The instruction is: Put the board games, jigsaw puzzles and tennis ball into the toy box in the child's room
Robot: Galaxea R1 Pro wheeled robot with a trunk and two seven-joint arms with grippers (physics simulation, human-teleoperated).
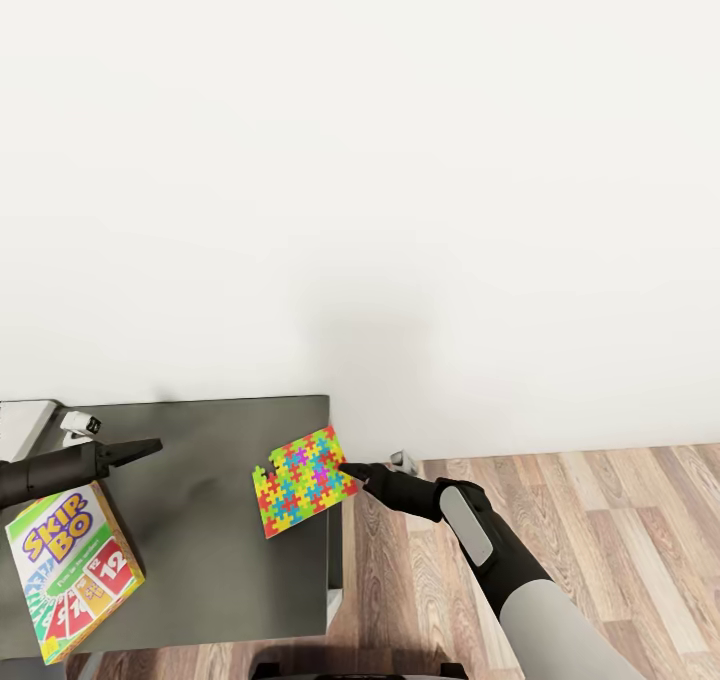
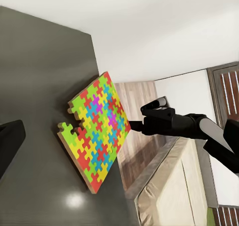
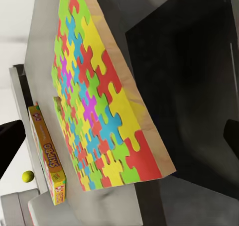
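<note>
At the right edge of the dark table (image 1: 200, 570), the right gripper (image 1: 348, 471) has its fingertips up against the near corner of the jigsaw puzzle (image 1: 303, 479); the right wrist view shows its two dark fingers (image 3: 9, 146) spread wide apart with the puzzle's wooden edge lying between them, not pinched. The puzzle is a flat board of bright interlocking pieces on a wood backing, with one notch missing along its far side, and it hangs partly past the table's right edge over the wooden floor (image 1: 600, 520). Across the table, the left gripper (image 1: 150, 447) hovers above the surface with its fingers pointing towards the puzzle and well apart from it; whether those fingers are spread or closed I cannot tell. Just beneath the left arm stands the Skip-Bo board game (image 1: 72, 570), tilted at the table's left side. In the right wrist view a yellow-green tennis ball (image 3: 28, 176) sits beyond the Skip-Bo box. A plain white wall (image 1: 360, 160) backs the table.
</note>
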